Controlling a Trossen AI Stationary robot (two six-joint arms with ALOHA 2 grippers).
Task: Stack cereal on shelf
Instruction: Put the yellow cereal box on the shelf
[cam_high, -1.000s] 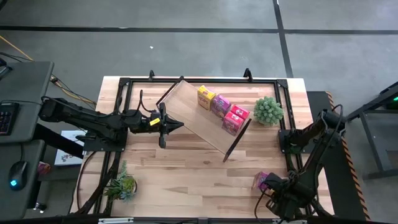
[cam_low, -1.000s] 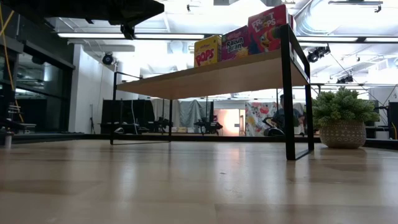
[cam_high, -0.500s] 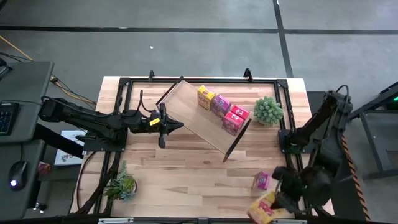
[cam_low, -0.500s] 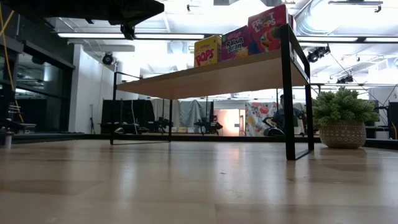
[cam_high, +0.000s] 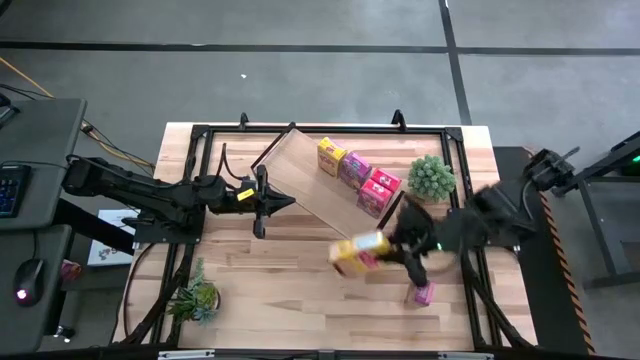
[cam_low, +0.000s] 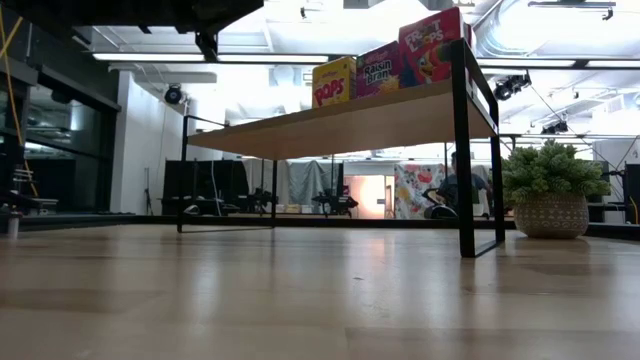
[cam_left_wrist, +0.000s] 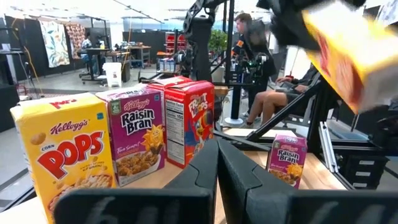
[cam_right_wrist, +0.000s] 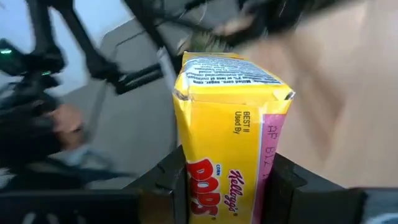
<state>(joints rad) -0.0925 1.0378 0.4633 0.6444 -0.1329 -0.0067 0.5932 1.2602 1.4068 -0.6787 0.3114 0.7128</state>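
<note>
The shelf (cam_high: 318, 190) stands slantwise on the table's far half. On its right part stand a yellow (cam_high: 331, 157), a purple (cam_high: 354, 169) and two red (cam_high: 378, 192) cereal boxes. My right gripper (cam_high: 392, 246) is shut on another yellow cereal box (cam_high: 357, 256), in the air by the shelf's near right end. A purple box (cam_high: 423, 293) stands on the table near the right edge. My left gripper (cam_high: 285, 201) is shut and points level at the shelf's near long edge. My right gripper pinches the yellow box between its two fingers (cam_right_wrist: 169, 177), one on each broad face, near the box's lower end. A narrow end with a small logo faces the wrist camera. The box is lifted clear of table and shelf, and tilted. My left gripper's shut fingertips (cam_left_wrist: 217, 163) are at the shelf's edge; I cannot tell whether they touch it.
One potted plant (cam_high: 431, 177) stands right of the shelf, another (cam_high: 197, 297) at the near left corner. A black rail frame (cam_high: 200, 160) rims the table. Bare wood lies between the shelf and the near edge. People sit in the room beyond.
My right gripper has risen from the table's near right corner with the yellow box. It has swung toward the far edge and the left, up to the shelf's near right end, with its wrist turning on the way. The box has come clear of the table.
</note>
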